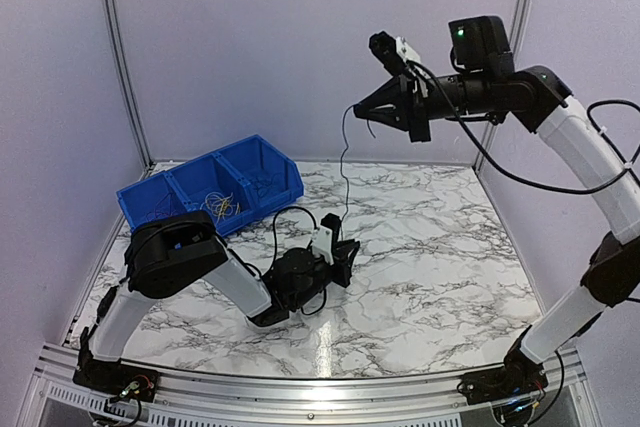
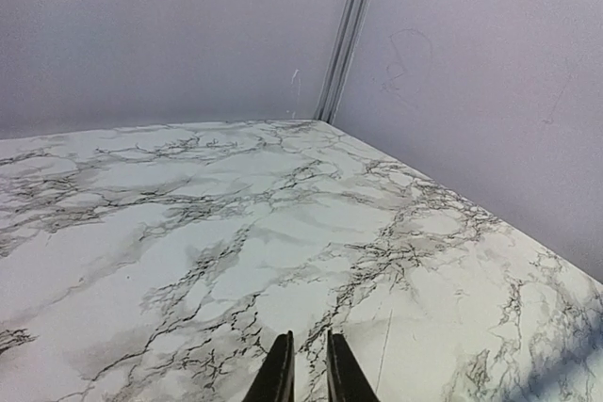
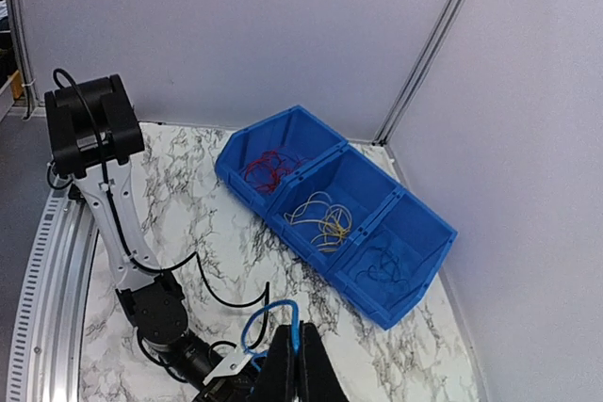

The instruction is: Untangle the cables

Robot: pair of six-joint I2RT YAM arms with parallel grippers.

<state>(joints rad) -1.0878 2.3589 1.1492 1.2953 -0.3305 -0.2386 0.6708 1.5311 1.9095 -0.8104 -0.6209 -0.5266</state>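
No readable text, labels, brand names, numbers or signs anywhere in the three views. Nothing printed on the blue bin (image 3: pixel 415 275), the marble-patterned table (image 1: pixel 430 267), the walls (image 1: pixel 300 37) or the robot arms. Only a small green light (image 1: pixel 460 32) on the right arm.

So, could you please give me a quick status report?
Right tool raised, shut on blue cable. Left tool low over table, grip unclear. Nothing in the way.

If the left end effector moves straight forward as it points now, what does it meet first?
Probably only bare marble table; the left end effector points low along it toward the far corner post. Nothing else shows in its path.
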